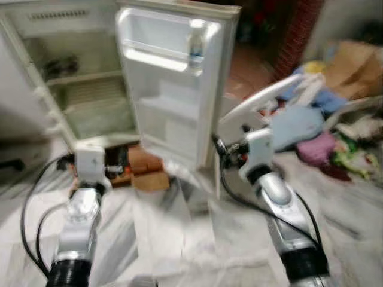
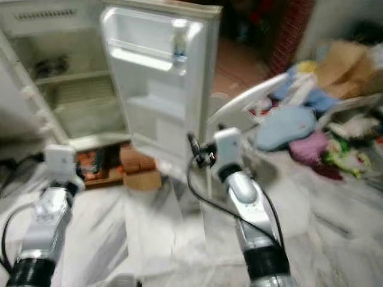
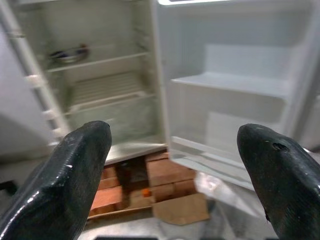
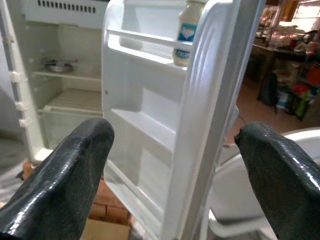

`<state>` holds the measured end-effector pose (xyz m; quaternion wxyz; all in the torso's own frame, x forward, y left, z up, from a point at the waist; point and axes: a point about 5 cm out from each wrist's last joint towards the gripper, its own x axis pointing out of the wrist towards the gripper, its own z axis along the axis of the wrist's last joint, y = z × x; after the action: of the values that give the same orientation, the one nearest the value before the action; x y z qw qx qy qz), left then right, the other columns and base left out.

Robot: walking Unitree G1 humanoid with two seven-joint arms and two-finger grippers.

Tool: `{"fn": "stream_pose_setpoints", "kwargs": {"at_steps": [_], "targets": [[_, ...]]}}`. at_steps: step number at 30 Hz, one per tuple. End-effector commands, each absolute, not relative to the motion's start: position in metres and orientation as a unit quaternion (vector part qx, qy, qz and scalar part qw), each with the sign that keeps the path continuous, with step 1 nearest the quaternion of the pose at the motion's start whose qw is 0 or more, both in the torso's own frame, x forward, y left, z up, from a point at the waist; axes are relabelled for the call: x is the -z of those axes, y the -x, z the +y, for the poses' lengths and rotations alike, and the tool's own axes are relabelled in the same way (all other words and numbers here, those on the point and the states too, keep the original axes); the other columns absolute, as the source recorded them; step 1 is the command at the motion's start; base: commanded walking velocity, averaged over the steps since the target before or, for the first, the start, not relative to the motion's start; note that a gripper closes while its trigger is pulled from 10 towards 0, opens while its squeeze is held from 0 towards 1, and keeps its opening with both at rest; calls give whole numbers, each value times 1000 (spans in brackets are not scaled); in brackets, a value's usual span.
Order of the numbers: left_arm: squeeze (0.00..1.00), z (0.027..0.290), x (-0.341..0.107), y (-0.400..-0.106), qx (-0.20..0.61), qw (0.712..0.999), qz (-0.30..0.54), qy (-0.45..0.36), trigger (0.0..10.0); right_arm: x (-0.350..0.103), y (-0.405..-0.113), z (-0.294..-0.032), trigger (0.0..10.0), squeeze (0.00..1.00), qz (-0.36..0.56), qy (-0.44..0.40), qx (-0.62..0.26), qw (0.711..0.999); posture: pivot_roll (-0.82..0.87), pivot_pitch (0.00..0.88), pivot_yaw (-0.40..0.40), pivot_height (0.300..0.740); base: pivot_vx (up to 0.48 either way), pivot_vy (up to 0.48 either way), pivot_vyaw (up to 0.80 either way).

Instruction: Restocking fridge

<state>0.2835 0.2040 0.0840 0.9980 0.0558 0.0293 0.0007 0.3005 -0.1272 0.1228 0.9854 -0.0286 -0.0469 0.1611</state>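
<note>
Left gripper (image 3: 172, 165): fingers spread wide, nothing between them; it points at the foot of the fridge from a short way off; the left arm (image 1: 81, 209) rises from the lower left of the head view. Right gripper (image 4: 175, 170): likewise wide open and empty; it faces the outer edge of the open fridge door (image 1: 173, 89) and is not in contact with it; the right arm (image 1: 272, 191) rises from the lower right of the head view.

Step in hand, as judged: the approach or the gap between loads; neither gripper carries stock, so the next move calls for fetching an item to shelve, or closing on the door if loading is done; the pictures do not settle which. No fresh stock can be identified within reach.

Fridge (image 1: 72, 78): small, white, in the upper left of the head view, its door swung fully open towards centre frame; it appears to rest on bricks (image 3: 160, 172), with a piece of cardboard (image 3: 180, 210) on the floor in front. The interior is nearly bare: a dark item (image 3: 67, 54) on the upper wire shelf, too blurred to name; lower shelves vacant. A jar with a blue label (image 4: 187, 32) stands in the top door rack; the lower door shelves hold nothing.

Surroundings: marble-patterned floor (image 1: 167, 239); a white plastic chair (image 1: 263, 98) just beside the door; a heap of clothes and bags (image 1: 329, 125) at the right of the frame.
</note>
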Motion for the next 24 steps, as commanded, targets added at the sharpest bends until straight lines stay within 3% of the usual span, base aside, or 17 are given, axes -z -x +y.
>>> {"fn": "stream_pose_setpoints", "kwargs": {"at_steps": [1,7,17,24], "targets": [[0,211,-90,-285,-11,998,22,-64,10000,-133,-303,-115,10000,0,-67,27,-182,981,101,0,-43,740,480,0,781],[0,212,-89,-284,-21,998,24,-59,10000,-134,-302,-112,10000,0,-71,32,-194,978,100,0,-44,740,480,0,711],[0,208,-88,-284,-15,998,28,-62,10000,-135,-301,-115,10000,0,-74,32,-186,979,94,0,-41,740,475,0,0],[0,201,-84,-282,-6,998,37,-44,10000,-134,-301,-115,10000,0,-73,34,-189,979,94,0,-43,740,311,-261,0]]}}
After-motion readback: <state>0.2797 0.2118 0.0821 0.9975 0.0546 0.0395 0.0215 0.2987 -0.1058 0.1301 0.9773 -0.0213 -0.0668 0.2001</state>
